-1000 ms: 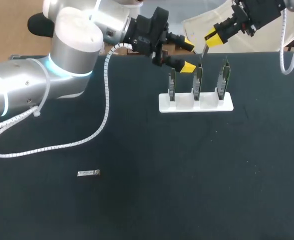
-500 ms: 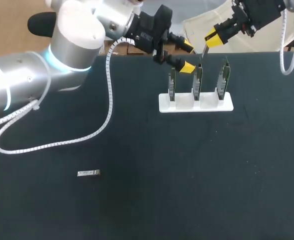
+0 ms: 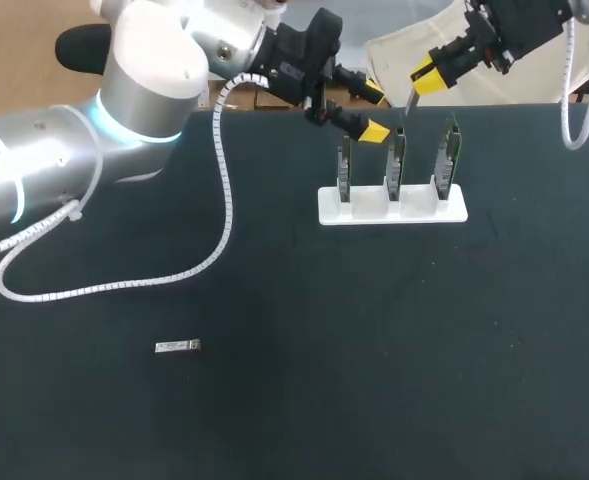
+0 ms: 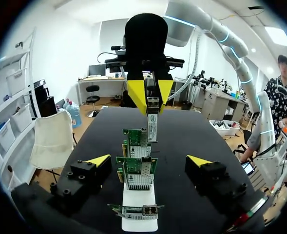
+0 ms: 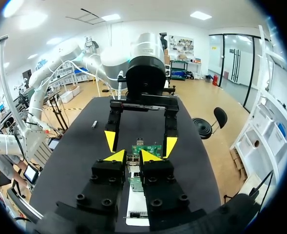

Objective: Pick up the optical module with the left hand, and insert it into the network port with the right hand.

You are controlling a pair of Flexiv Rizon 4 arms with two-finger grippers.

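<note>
My right gripper hangs above the far side of the card stand, shut on a slim silver optical module that points down toward the middle network card. In the left wrist view that module shows between the right gripper's yellow tips. My left gripper is open and holds nothing, just behind the left card, its fingers spread either side of the card row. A second module lies flat on the mat, near left. In the right wrist view my right gripper is narrowly closed.
A white stand holds three green network cards upright in a row at the table's far middle. The left arm's white coiled cable lies in a loop on the black mat at the left.
The left arm's upper part swung slightly back and its cable loop shifted; its gripper barely moved. The right arm and its module stayed put.
</note>
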